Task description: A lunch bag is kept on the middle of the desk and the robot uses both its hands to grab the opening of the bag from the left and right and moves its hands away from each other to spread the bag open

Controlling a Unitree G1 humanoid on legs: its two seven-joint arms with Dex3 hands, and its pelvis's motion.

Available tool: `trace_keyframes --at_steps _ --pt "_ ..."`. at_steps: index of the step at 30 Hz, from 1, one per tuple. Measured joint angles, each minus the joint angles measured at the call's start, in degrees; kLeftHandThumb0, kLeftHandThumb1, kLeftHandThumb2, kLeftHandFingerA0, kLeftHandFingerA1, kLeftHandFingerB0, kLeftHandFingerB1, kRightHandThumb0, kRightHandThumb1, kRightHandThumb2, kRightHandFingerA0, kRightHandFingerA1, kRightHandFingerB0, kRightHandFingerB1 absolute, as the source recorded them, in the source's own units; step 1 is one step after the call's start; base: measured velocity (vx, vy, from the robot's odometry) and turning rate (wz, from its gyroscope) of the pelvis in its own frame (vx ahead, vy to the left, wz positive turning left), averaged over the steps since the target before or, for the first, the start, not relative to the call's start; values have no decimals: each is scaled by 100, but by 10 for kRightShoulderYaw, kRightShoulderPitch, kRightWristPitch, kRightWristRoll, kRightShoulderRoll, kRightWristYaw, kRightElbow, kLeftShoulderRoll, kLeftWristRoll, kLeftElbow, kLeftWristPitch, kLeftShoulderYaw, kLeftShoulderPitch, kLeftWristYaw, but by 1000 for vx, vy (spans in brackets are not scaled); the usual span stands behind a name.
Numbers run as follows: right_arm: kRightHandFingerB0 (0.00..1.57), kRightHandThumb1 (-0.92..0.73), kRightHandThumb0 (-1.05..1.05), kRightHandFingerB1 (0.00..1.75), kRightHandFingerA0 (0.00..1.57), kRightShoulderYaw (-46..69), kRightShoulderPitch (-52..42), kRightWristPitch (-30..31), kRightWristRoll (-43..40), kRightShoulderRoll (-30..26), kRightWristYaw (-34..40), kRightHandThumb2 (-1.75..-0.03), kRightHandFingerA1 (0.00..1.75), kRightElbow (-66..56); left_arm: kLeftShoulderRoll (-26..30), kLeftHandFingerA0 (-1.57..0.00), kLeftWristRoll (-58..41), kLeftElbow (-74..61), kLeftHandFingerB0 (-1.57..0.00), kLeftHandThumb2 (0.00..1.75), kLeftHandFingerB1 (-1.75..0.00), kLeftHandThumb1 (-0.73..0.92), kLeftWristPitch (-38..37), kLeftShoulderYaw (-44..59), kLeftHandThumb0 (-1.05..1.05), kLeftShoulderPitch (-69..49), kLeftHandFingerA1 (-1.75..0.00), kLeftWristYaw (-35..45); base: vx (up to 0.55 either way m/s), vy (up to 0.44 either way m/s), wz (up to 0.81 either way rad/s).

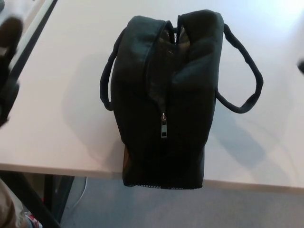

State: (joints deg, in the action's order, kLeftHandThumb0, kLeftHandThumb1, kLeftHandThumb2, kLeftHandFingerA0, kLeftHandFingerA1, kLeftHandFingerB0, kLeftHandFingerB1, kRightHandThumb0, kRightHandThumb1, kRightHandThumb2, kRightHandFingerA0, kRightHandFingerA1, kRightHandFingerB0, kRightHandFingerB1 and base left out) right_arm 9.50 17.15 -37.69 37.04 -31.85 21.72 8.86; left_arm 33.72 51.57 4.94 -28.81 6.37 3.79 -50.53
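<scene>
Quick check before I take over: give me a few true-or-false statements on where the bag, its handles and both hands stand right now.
1. The lunch bag stands on the desk with its near end over the front edge. True.
2. The left hand grips the bag's left handle. False: it sits blurred at the picture's left edge, well clear of the bag.
3. The zipper pull hangs on the bag's near face. True.
4. The right handle is held up by the right hand. False: the loop lies free on the desk; only a dark sliver shows at the right edge.
</scene>
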Motion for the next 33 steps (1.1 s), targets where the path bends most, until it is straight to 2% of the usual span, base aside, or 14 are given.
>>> trace_keyframes --at_steps 1,2,3,7,8,11,14,15,19,20,26,28,29,33 --pt "34 -67 -49 32 41 12 -41 -3 -3 3 0 -60 37 -17 -3 -33 -9 -17 -9 85 -47 36 -6 12 -1 -41 -57 1 0 0 0" --pt "34 -67 -49 32 41 18 -67 -5 -4 7 0 -60 37 -25 -7 -33 -14 -27 -9 85 -47 36 -10 19 -1 -71 -57 1 0 0 0" --pt "33 -70 -51 33 40 21 -85 -7 -4 9 1 -61 37 -31 -11 -33 -17 -33 -15 59 -28 60 -13 23 -11 -93 -41 1 0 0 0" --pt "17 -72 -48 29 32 24 -171 -21 -5 32 5 -62 35 -52 -33 -23 -38 -55 -10 63 -20 69 -37 33 -19 -206 -35 2 0 0 0" --pt "9 -75 -54 19 8 22 -193 -27 -3 38 8 -67 30 -53 -40 -17 -47 -58 -10 63 -22 71 -45 32 -17 -240 -34 3 0 0 0" --pt "0 -59 -69 15 0 2 -240 -39 -1 52 11 -92 26 -47 -52 -12 -71 -64 -11 72 -30 75 -62 20 -37 -320 -34 9 0 0 0" --pt "0 -64 -78 8 0 -39 -276 -46 4 74 11 -92 17 -30 -57 -11 -96 -71 -9 74 -31 79 -77 1 -40 -381 -33 18 0 0 0" --pt "0 -64 -80 3 0 -57 -288 -47 6 83 10 -91 15 -24 -59 0 -104 -74 0 118 -47 75 -81 -6 -24 -398 -49 22 0 0 0" --pt "0 -71 -60 6 5 -121 -326 -47 13 114 1 -85 25 -5 -62 0 -136 -82 0 119 -48 72 -95 -36 -27 -446 -48 40 0 0 0" --pt "0 -71 -78 10 0 -136 -331 -47 14 120 -1 -101 25 0 -62 -19 -143 -82 -14 69 -28 92 -97 -44 -51 -452 -31 47 0 0 0" --pt "0 -77 -81 10 0 -213 -344 -39 14 152 -36 -106 24 45 -56 -23 -199 -57 -19 71 -30 92 -108 -97 -55 -461 -32 107 0 0 0" --pt "0 -78 -71 7 9 -227 -343 -32 7 157 -55 -90 36 58 -51 -22 -216 -48 -19 72 -30 92 -109 -111 -56 -459 -31 127 0 0 0" --pt "0 -92 -70 18 20 -232 -343 -29 5 158 -65 -72 38 62 -48 -23 -223 -45 -19 71 -30 92 -110 -116 -57 -458 -32 135 0 0 0" --pt "0 -92 -71 20 25 -252 -340 -10 -9 158 -107 -74 41 69 -39 -23 -253 -36 -18 72 -30 92 -112 -134 -58 -450 -33 170 0 0 0"
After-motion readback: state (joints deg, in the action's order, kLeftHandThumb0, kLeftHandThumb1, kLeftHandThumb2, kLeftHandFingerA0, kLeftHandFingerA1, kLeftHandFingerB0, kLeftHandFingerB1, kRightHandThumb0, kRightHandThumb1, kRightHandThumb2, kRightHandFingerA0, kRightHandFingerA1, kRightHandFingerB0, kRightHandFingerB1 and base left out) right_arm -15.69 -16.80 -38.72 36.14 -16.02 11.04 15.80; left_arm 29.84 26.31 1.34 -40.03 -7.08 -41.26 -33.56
